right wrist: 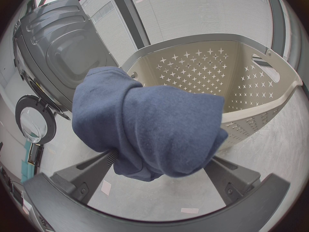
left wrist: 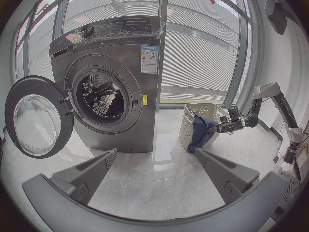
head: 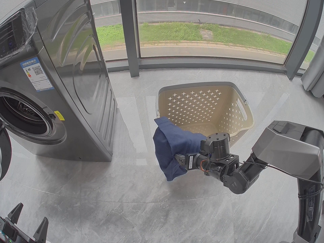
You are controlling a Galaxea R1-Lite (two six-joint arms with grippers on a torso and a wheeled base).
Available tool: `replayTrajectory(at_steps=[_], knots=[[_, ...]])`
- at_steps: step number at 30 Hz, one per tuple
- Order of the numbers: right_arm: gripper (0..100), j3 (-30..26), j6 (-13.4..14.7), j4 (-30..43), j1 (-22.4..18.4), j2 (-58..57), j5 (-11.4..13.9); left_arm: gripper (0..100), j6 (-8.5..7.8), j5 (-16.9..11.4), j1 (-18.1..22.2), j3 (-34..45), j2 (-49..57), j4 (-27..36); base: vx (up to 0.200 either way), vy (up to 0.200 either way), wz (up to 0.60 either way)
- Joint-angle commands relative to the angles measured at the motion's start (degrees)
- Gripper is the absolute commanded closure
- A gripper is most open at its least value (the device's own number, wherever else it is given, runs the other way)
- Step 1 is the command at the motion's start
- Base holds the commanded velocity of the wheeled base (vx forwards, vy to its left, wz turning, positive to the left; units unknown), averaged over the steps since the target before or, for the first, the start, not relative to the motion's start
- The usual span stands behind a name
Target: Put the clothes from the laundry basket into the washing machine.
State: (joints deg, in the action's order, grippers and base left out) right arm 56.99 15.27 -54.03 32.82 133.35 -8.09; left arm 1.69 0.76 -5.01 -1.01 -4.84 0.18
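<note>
A dark blue garment [head: 172, 145] hangs over the near left corner of the beige laundry basket [head: 236, 102] and down its outside towards the floor. My right gripper [head: 178, 160] is against its lower part. In the right wrist view the garment [right wrist: 151, 126] covers the fingertips, and the fingers [right wrist: 111, 157] stand wide apart, open. The grey washing machine [head: 74, 71] stands to the left with its round door [left wrist: 35, 116] swung open and the drum [left wrist: 101, 97] exposed. My left gripper [left wrist: 154, 153] is open, high and facing the machine.
The basket [left wrist: 206, 108] holds no other clothes that I can see. Floor-to-ceiling windows and a grey pillar [head: 130, 31] stand behind it. A curtain [head: 315, 75] hangs at the far right. Bare tiled floor [head: 135, 193] lies between machine and basket.
</note>
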Motion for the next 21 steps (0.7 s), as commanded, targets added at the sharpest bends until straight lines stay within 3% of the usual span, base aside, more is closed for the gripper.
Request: replayTrajectory(at_steps=[1,7,8,21], knots=[[0,0.75,-0.07,-0.73,-0.03,0.68,0.27,0,-0.02,0.04,0.0,0.92,-0.08,-0.01,0.0,0.0,0.0],[0,1.1,-1.04,-2.66,0.58,0.86,0.54,0,0.06,0.04,0.0,0.92,-0.08,-0.01,0.0,0.0,0.0],[100,1.02,-1.04,-3.01,0.67,1.03,0.54,0,0.06,0.04,0.0,0.92,-0.08,-0.01,0.0,0.0,0.0],[100,-2.76,-0.95,-3.45,1.46,-2.66,0.62,0,0.06,0.04,0.0,0.92,-0.08,-0.01,0.0,0.0,0.0]])
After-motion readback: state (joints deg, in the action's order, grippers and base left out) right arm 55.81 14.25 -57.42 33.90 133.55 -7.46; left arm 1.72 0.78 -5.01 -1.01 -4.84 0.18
